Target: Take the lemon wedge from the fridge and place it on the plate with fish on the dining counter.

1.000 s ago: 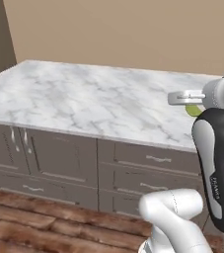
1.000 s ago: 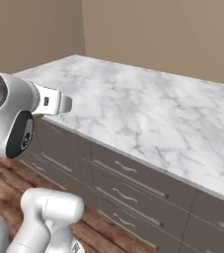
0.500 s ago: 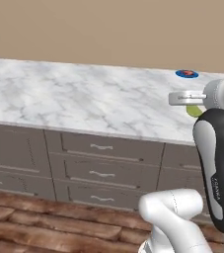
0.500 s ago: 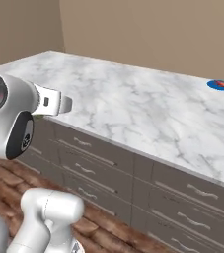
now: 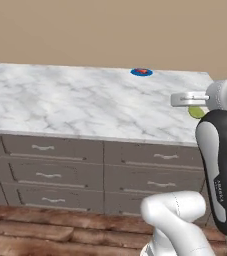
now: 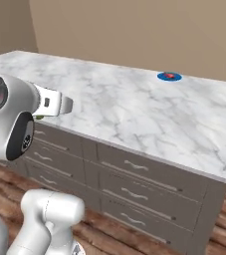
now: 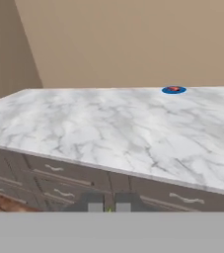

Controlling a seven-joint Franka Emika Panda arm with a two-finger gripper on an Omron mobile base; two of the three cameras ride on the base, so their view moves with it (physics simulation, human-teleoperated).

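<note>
The counter [image 5: 85, 107] is a wide white marble slab with grey veins, carried on grey drawers [image 5: 45, 165] with pale bar handles; a wood floor [image 5: 45, 230] lies below and a tan wall [image 5: 110, 30] behind. The plate [image 5: 141, 72], blue with a small red fish piece [image 5: 143, 71] on it, sits at the counter's far edge, close to the wall, with bare marble all around it; it also shows in the right base view [image 6: 169, 76] and the hand view [image 7: 173, 89]. Nothing stands on the counter between its near edge and the plate.

The hand [image 5: 197, 106] hangs at the counter's near edge, well apart from the plate. A yellow-green lemon [image 5: 197, 112] peeks out just under the white wrist, mostly hidden by the arm. In the hand view the 2 fingertips [image 7: 94, 203] stand close together with a tiny yellow sliver between them, so the hand is clamped narrowly on the lemon. The fingers are hidden lower down by a plain grey band.
</note>
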